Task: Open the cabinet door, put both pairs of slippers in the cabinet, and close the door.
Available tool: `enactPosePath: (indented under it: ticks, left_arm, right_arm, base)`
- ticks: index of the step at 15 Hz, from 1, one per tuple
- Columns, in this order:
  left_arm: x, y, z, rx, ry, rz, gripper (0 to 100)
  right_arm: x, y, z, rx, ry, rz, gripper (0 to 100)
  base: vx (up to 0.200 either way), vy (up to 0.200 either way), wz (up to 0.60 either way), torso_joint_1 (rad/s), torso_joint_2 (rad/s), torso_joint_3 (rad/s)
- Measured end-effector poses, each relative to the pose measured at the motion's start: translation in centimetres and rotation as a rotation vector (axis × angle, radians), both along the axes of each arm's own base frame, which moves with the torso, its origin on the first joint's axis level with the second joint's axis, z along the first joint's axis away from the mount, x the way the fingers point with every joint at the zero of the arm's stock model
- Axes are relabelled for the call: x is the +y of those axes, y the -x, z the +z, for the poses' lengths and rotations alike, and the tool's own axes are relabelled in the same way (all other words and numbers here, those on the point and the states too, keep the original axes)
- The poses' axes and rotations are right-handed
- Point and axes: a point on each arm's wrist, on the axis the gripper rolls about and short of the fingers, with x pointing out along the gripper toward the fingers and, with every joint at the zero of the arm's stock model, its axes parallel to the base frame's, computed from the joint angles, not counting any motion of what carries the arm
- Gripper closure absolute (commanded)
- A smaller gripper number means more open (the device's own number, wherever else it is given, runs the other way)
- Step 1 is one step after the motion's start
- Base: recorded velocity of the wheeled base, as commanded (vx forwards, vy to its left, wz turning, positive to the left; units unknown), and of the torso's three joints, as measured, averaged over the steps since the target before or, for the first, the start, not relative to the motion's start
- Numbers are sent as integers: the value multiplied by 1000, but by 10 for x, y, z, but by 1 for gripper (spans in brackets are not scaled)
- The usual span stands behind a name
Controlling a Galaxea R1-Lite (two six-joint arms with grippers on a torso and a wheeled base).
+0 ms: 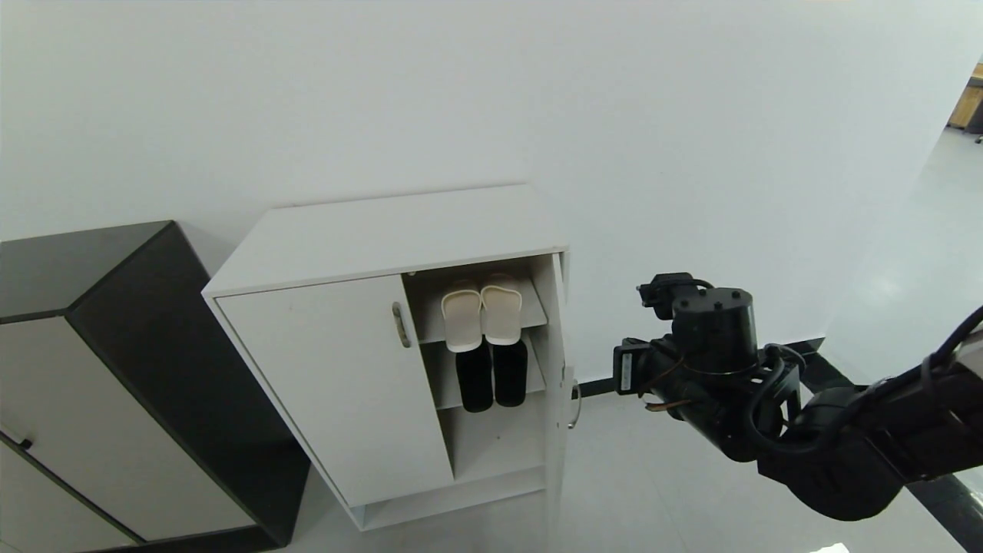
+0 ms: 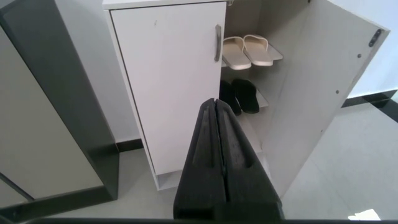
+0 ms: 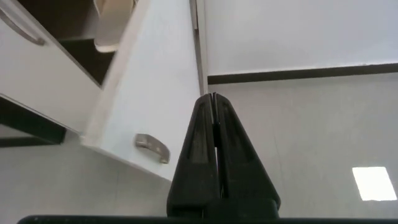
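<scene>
The white cabinet stands against the wall with its left door closed and its right door swung open, seen edge-on. A white pair of slippers lies on the top shelf and a black pair on the shelf below. My right arm hovers just right of the open door. Its gripper is shut and empty, close to the door's outer face and handle. My left gripper, also shut and empty, faces the cabinet front, with the white slippers and black slippers beyond it.
A black cabinet with pale doors stands directly left of the white one. A white wall runs behind both. Open pale floor lies to the right of the open door, with a dark baseboard along the wall.
</scene>
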Motion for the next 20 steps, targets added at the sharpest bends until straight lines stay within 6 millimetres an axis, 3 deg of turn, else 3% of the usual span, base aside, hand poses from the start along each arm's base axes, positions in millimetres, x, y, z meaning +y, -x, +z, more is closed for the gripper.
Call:
enactPosePath:
  ticks: [7,12,14,17,20]
  left_arm:
    - [0,0,0,0,1,-3,100]
    - [0,0,0,0,2,0,100]
    - [0,0,0,0,3,0,100]
    - [0,0,0,0,2,1,100]
    - [0,0,0,0,3,1,100]
  right_arm:
    - [41,-15,-27,-16,-33,111,100]
    - [38,-6,-36,-53,57,148,100]
    - [30,-8,-31,-80,50,129,100]
    - [14,-7,-6,-144,23,101,100]
    - [9,9,14,-181,0,122,100]
  base:
    - [0,0,0,0,0,0]
    - [0,0,0,0,0,0]
    - [0,0,0,0,0,0]
    - [0,0,0,0,0,0]
    - [0,0,400,0,0,-2]
